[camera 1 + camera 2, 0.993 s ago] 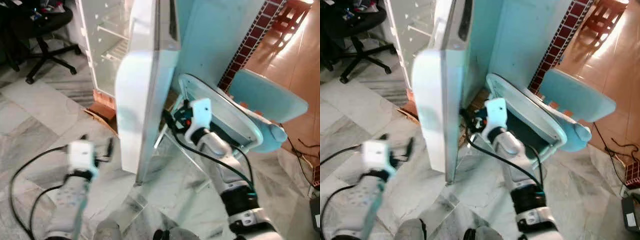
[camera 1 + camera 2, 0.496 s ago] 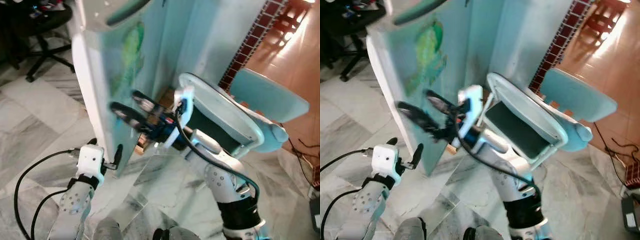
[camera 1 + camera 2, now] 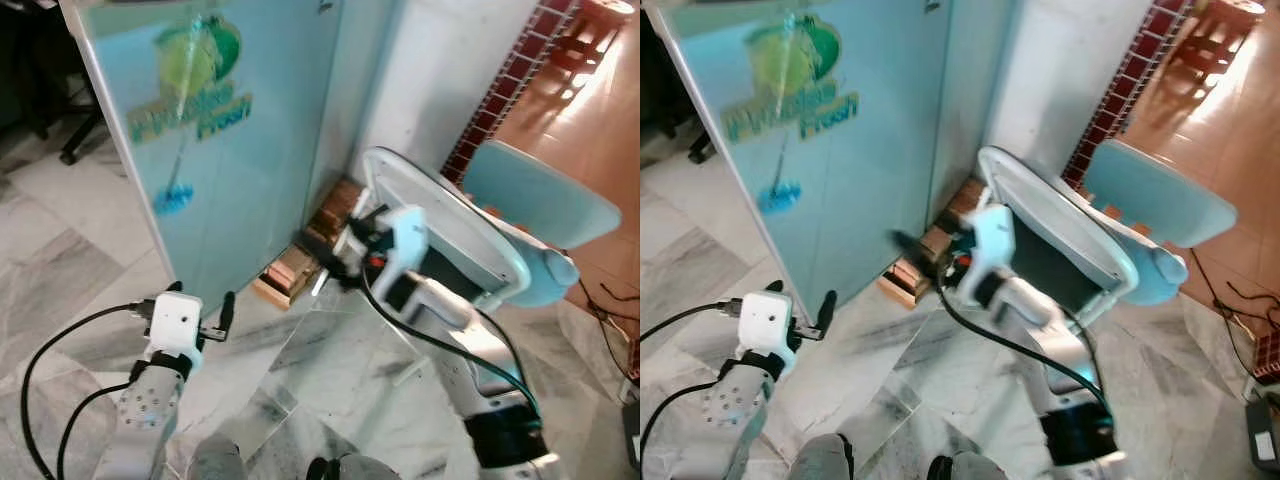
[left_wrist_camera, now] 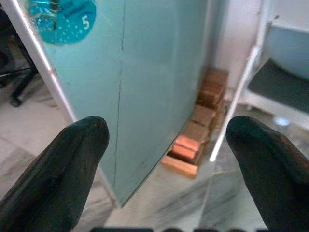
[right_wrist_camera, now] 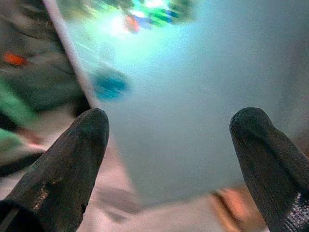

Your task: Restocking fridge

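Fridge door (image 3: 240,130), pale blue with a green and blue logo sticker, is standing partly open straight ahead of me on the marble floor (image 3: 70,250), its base raised on a stack of wooden blocks (image 3: 290,272). I am holding the left gripper (image 3: 195,312) low, just short of the door's lower corner, fingers spread apart and empty; the left wrist view is showing that door edge between them. I am keeping the right gripper (image 5: 169,159) out toward the blocks by the door's hinge side, its fingers also wide apart with nothing between them, beside a folded white and blue chair (image 3: 470,240). I am judging the door as a stiff, fairly heavy slab with a smooth, slippery face that offers no grip; the free vertical edge on my left looks the sensible place to hook a finger and pull, steadily, since the blocks may let the cabinet rock.
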### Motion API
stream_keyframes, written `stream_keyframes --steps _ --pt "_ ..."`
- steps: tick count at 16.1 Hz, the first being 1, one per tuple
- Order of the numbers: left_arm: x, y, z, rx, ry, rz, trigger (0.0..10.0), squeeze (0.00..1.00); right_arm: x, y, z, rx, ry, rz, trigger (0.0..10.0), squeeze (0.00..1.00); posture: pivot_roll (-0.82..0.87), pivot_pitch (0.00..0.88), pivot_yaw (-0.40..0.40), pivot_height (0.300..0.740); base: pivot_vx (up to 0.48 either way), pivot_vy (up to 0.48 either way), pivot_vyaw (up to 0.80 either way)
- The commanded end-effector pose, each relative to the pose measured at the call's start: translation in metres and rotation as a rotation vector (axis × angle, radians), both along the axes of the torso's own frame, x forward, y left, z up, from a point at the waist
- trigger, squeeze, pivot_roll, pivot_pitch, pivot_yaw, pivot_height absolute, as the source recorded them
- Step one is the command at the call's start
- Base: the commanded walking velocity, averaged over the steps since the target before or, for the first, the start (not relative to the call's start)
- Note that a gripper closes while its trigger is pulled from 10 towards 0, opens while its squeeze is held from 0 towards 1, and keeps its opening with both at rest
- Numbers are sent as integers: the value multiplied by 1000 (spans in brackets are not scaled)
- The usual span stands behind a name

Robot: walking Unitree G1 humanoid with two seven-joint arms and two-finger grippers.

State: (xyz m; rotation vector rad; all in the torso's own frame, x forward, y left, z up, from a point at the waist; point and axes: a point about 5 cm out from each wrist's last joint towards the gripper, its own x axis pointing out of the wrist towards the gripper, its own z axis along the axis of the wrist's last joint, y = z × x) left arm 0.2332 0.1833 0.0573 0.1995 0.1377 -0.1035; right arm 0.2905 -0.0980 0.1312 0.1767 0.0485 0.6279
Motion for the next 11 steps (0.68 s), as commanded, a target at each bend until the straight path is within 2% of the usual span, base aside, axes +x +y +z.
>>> stream_keyframes --steps 1,2,4,5,11 --pt "4 0 12 24 -33 0 10000 0 3 -20 -1 -18 -21 -121 10000 0 180 129 -107 740 0 0 0" --pt "5 1 15 27 -39 0 10000 0 2 -27 -2 -16 -25 -166 10000 0 186 133 -96 740 0 0 0" --pt "4 3 16 35 -39 9 10000 0 -1 -39 -7 -69 -58 -272 10000 0 164 132 -91 740 0 319 0" --pt "2 4 12 42 -24 5 10000 0 -4 -45 -13 -126 -92 -344 10000 0 161 125 -91 740 0 461 0" --pt "2 1 20 50 -64 18 10000 0 -20 -68 -32 -183 -88 -551 10000 0 145 94 -72 740 0 466 0"
